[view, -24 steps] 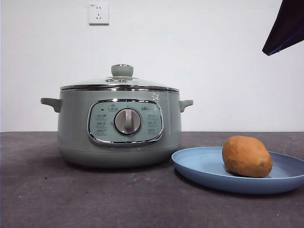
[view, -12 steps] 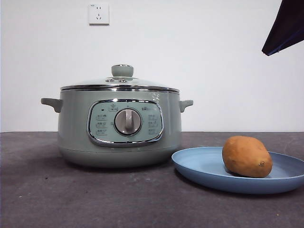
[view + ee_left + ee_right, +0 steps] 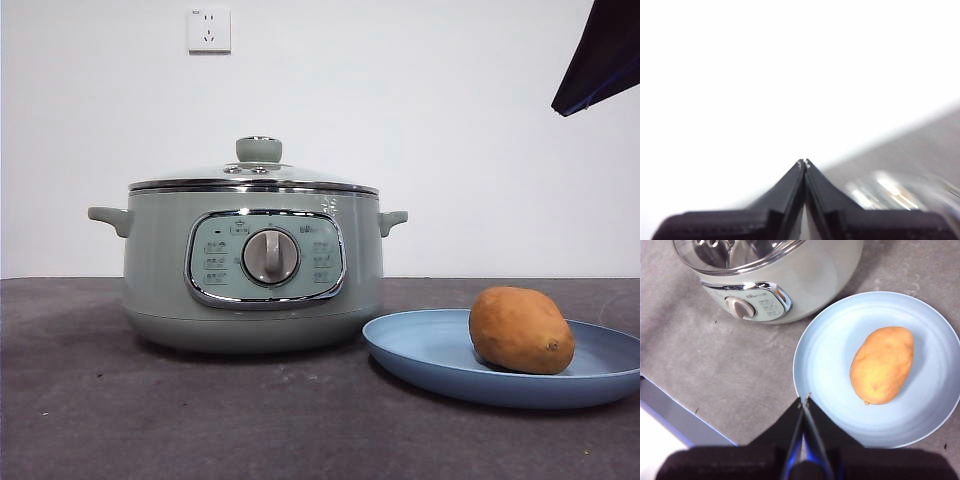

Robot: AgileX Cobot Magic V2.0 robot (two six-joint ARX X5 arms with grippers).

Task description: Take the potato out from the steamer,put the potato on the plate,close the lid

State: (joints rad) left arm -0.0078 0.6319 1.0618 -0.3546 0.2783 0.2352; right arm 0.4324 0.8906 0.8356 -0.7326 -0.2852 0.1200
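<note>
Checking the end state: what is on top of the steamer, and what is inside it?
The lid sits closed on the steamer. The inside is not readable through the glass. The potato lies on the plate.

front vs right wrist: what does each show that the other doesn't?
Front only: the wall socket, the steamer's two side handles, and the lid's knob.
Right wrist only: the table's near edge.
Both: the right gripper, the lid seated on the steamer, its dial panel, and the potato lying on the plate.
</note>
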